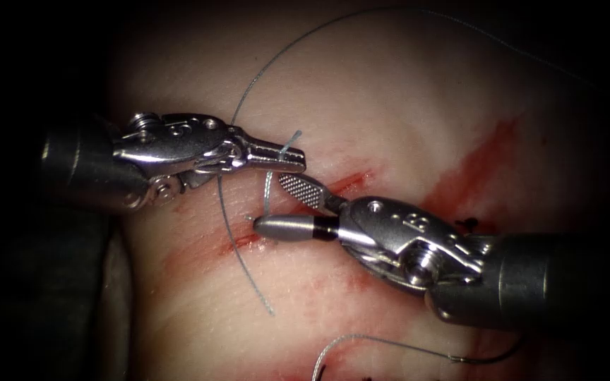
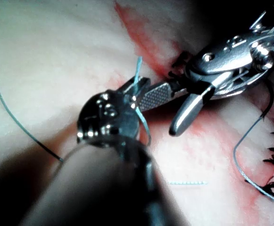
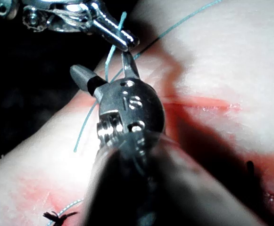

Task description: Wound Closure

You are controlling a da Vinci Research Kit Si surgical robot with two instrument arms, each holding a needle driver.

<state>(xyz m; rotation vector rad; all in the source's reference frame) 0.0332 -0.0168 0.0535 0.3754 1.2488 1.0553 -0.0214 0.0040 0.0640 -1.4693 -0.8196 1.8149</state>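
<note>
Tissue (image 1: 404,92) lies under both tools, pale pork belly with a cut (image 1: 351,180) running diagonally across the endoscope view and red fluid (image 1: 474,166) smeared along it and to its right. We see the left tool (image 1: 292,159) coming in from the left, its jaws closed on the thread (image 1: 266,70); a short end of thread sticks up past the jaw tips. From behind the left tool's wrist the thread arcs up and away over the tissue, and another strand drops down across the cut and ends free on the lower tissue (image 1: 248,271). The right tool (image 1: 277,204) sits just below and right of the left one, jaws spread wide, holding nothing: the upper jaw shows its ridged face, the lower jaw lies just over the cut line. The thread strand runs between the two open jaws. In the left wrist view we see the same thing: the left tool (image 2: 137,92) clamped on the thread (image 2: 144,125), the right tool (image 2: 167,115) gaping beside it. Dark finished stitches (image 2: 273,160) sit further along the wound. We cannot pick out the needle for sure; a dark curved line near the bottom edge of the endoscope view might be it or thread.
</note>
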